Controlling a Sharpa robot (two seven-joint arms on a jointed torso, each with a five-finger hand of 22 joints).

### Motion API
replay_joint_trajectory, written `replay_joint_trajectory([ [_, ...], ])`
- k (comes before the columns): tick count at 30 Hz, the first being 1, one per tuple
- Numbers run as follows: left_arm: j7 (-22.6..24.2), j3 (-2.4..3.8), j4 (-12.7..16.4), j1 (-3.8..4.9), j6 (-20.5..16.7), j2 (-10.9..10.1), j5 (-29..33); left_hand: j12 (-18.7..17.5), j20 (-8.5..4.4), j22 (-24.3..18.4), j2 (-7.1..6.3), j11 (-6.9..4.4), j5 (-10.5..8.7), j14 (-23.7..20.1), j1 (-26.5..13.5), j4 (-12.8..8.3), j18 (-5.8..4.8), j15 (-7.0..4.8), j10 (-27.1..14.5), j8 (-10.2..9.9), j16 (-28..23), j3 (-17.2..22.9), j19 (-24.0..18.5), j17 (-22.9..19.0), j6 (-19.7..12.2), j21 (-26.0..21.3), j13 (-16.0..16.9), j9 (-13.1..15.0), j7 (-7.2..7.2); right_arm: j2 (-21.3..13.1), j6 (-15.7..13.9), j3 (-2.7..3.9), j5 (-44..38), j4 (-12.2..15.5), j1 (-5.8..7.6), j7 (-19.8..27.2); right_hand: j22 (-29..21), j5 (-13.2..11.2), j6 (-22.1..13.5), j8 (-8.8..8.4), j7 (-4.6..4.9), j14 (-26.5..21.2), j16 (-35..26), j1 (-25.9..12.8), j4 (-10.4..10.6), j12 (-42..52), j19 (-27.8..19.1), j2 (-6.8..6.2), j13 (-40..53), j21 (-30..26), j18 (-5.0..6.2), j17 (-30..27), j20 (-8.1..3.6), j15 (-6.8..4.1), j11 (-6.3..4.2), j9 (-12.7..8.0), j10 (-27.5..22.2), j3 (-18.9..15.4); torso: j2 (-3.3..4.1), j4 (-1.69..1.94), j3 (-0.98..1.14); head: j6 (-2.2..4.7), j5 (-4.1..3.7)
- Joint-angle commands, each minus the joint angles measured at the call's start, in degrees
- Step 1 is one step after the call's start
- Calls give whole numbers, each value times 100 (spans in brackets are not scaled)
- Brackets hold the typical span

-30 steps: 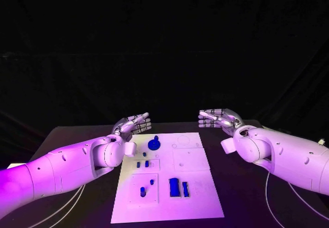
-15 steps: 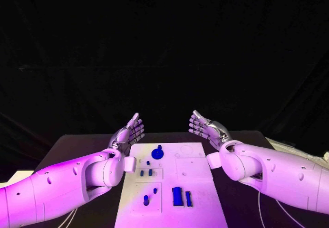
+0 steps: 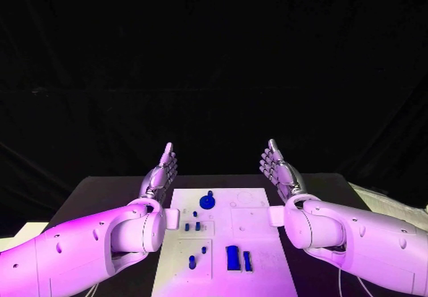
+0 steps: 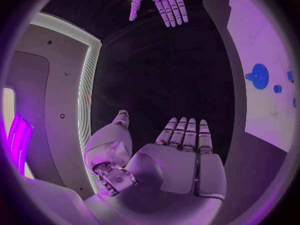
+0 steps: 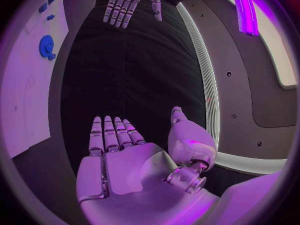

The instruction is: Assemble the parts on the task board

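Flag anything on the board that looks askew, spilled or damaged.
Nothing stands out. The board lies flat and square on the table, the blue parts sit on it, and both hands hover open above, holding nothing.

Left hand (image 3: 161, 173) & right hand (image 3: 280, 171) are raised flat at either side of the board's (image 3: 254, 213) far end w/ a wide gap betw them, the blue gear (image 3: 207, 200) and small blue pieces (image 3: 237, 258) lying low and uncovered below.
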Motion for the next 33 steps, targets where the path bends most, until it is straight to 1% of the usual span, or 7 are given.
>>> replay_joint_trajectory([
  [1, 161, 7, 18, -2, -237, 4, -168, -39, -168, -455, 3, -33, -38, -423, -614, -2, -179, -20, -462, -38, -38, -182, -321, -9, -441, -35, -6, -10, -13, -1, -281, 4, 135, 14, -2, 237, -123, -29, -421, -40, -45, -479, -22, -660, 7, -38, -406, -8, -15, -67, -166, -16, -106, -10, -20, -14, -458, 44, -2, 2, -1, -1, -1],
  [15, 161, 7, 18, -2, -237, 4, -168, -39, -168, -455, 3, -33, -38, -787, -1150, -2, -179, -20, -868, -38, -38, -182, -579, -9, -816, -35, -6, -10, -13, -1, -281, 4, 135, 14, -2, 237, -123, -29, -778, -40, -45, -898, -22, -1229, 7, -38, -759, -8, -15, -67, -166, -16, -106, -10, -20, -14, -854, 44, -2, 2, -1, -1, -1],
  [19, 161, 7, 18, -2, -237, 4, -168, -39, -168, -455, 3, -33, -38, -859, -1256, -2, -179, -20, -938, -38, -38, -182, -986, -9, -887, -35, -6, -10, -13, -1, -281, 4, 135, 14, -2, 237, -123, -29, -851, -40, -45, -981, -22, -1348, 7, -38, -834, -8, -15, -67, -166, -16, -106, -10, -20, -14, -934, 44, -2, 2, -1, -1, -1],
  [20, 161, 7, 18, -2, -237, 4, -168, -39, -168, -455, 3, -33, -38, -869, -1280, -2, -179, -20, -951, -38, -38, -182, -986, -9, -910, -35, -6, -10, -13, -1, -281, 4, 135, 14, -2, 237, -123, -29, -1280, -40, -45, -1459, -22, -1456, 7, -38, -1253, -8, -15, -67, -166, -16, -106, -10, -20, -14, -1388, 44, -2, 2, -1, -1, -1],
  [22, 161, 7, 18, -2, -237, 4, -168, -39, -168, -455, 3, -33, -38, -1287, -1386, -2, -179, -20, -1404, -38, -38, -182, -986, -9, -1343, -35, -6, -10, -13, -1, -281, 4, 135, 14, -2, 237, -123, -29, -1280, -40, -45, -1459, -22, -2005, 7, -38, -1253, -8, -15, -67, -166, -16, -106, -10, -20, -14, -1388, 44, -2, 2, -1, -1, -1],
  [24, 161, 7, 18, -2, -237, 4, -168, -39, -168, -455, 3, -33, -38, -1287, -1873, -2, -179, -20, -1404, -38, -38, -182, -986, -9, -1343, -35, -6, -10, -13, -1, -281, 4, 135, 14, -2, 237, -123, -29, -1280, -40, -45, -1459, -22, -2005, 7, -38, -1253, -8, -15, -67, -166, -16, -106, -10, -20, -14, -1388, 44, -2, 2, -1, -1, -1],
  [33, 161, 7, 18, -2, -237, 4, -168, -39, -168, -455, 3, -33, -38, -1287, -1873, -2, -179, -20, -1404, -38, -38, -182, -986, -9, -1343, -35, -6, -10, -13, -1, -281, 4, 135, 14, -2, 237, -123, -29, -1280, -40, -45, -1459, -22, -2005, 7, -38, -1253, -8, -15, -67, -166, -16, -106, -10, -20, -14, -1388, 44, -2, 2, -1, -1, -1],
])
